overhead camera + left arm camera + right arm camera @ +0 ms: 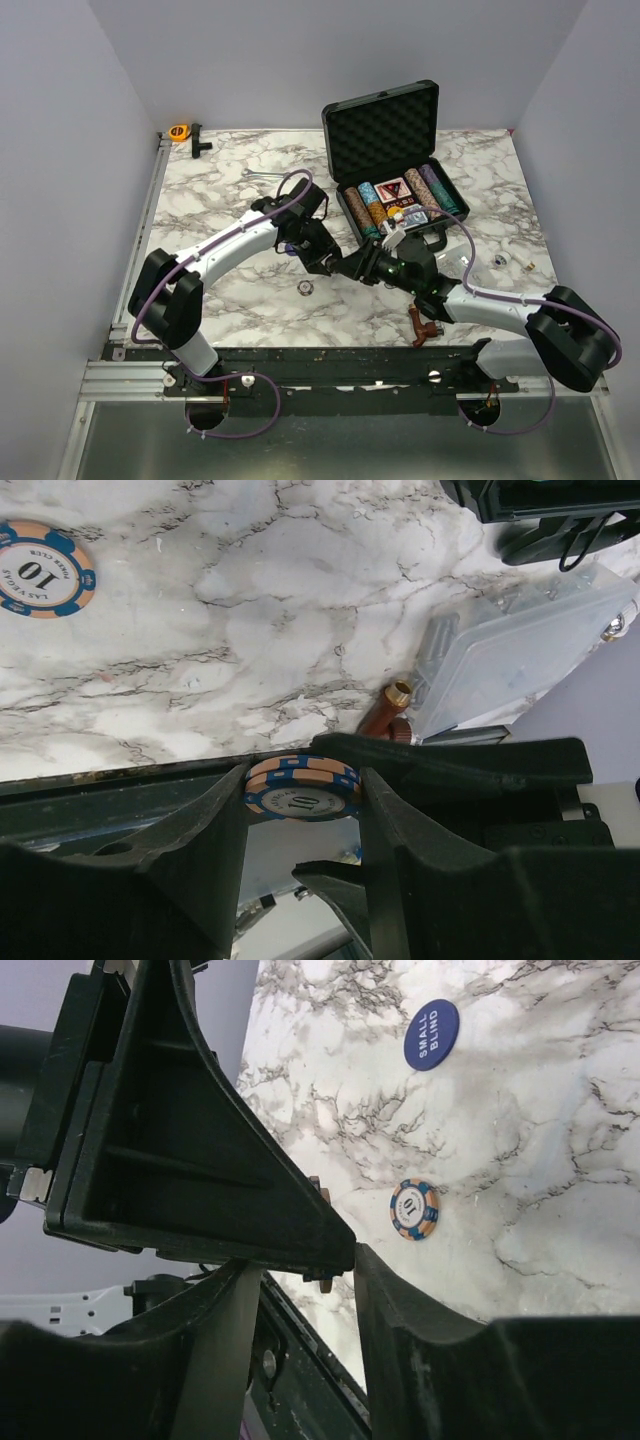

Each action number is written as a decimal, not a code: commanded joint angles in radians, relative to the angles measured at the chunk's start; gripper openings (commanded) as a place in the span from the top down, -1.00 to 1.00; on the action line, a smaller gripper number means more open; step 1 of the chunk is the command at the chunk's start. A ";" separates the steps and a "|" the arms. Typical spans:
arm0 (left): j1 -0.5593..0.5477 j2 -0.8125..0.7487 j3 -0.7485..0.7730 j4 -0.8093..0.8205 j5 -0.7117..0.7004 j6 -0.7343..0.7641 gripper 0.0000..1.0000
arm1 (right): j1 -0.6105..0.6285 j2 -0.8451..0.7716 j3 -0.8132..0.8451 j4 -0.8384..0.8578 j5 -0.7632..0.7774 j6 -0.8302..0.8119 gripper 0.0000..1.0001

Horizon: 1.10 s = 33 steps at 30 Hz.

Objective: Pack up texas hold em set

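Observation:
The black briefcase [385, 125] stands open at the back right, with rows of striped chips [372, 208] and a card deck in its base. My left gripper [325, 258] is above the table's middle, shut on a small stack of orange-and-blue "10" chips [302, 788]. My right gripper [352, 265] meets it tip to tip; its jaws stand apart, with one black finger of the left gripper [200, 1150] in the gap [300, 1290]. The held chips are hidden in the right wrist view. One loose "10" chip [305, 289] lies on the marble.
A blue "SMALL BLIND" disc [431, 1034] lies on the marble beyond the loose chip [414, 1209]. A brown pipe fitting [424, 328] and a clear plastic box [520, 650] lie near the front right. An orange tape measure [179, 131] sits at the back left corner.

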 commanded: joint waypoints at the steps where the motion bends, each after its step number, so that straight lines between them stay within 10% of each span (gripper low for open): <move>1: -0.032 -0.049 -0.041 0.075 0.049 -0.101 1.00 | 0.022 -0.012 0.020 -0.040 0.119 -0.013 0.20; 13: -0.071 -0.036 -0.035 0.124 0.066 -0.140 1.00 | 0.029 0.002 0.037 -0.058 0.147 -0.028 0.42; 19: -0.079 -0.050 -0.041 0.112 0.052 -0.138 1.00 | 0.034 -0.021 0.050 -0.101 0.212 -0.052 0.96; 23: -0.075 -0.060 -0.063 0.122 0.057 -0.130 1.00 | 0.038 -0.072 0.047 -0.153 0.269 -0.080 0.99; 33: 0.044 -0.123 -0.037 0.092 -0.040 0.032 -0.08 | 0.037 -0.109 0.085 -0.284 0.325 -0.126 0.99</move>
